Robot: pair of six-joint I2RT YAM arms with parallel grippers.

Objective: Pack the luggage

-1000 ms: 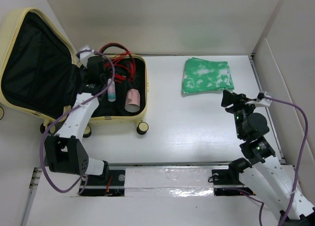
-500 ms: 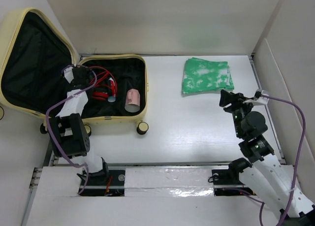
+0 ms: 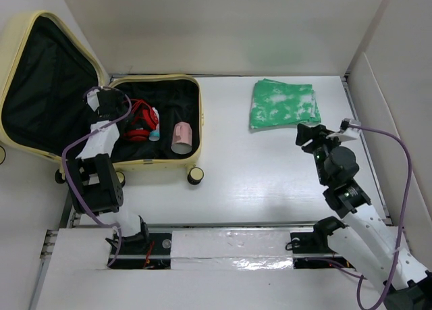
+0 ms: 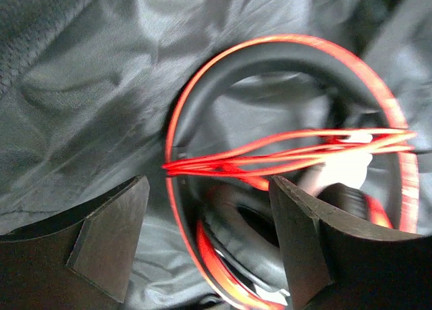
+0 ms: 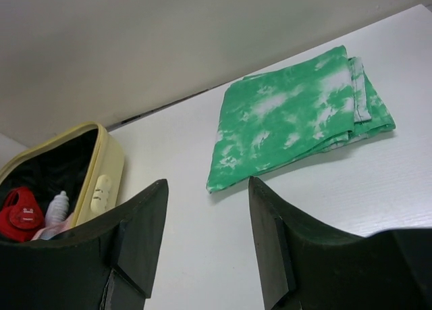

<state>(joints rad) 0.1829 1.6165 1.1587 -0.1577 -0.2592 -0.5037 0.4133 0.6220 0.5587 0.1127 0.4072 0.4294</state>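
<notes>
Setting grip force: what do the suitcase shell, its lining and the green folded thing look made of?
The luggage shell looks like rigid plastic, matt pale yellow: smooth, with rounded corners. The lining looks like thin synthetic fabric: slight sheen, wrinkled. The green cloth looks like soft textile, possibly cotton: folded layers show at its edge.

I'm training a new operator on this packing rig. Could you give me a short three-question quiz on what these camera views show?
1. True or false: the green cloth lies inside the suitcase.
2. Which of these is in the suitcase? A. red headphones B. a book C. a shoe
3. Fill the blank: the ___ gripper hangs open over the red headphones.
Key: 1 false; 2 A; 3 left gripper.
</notes>
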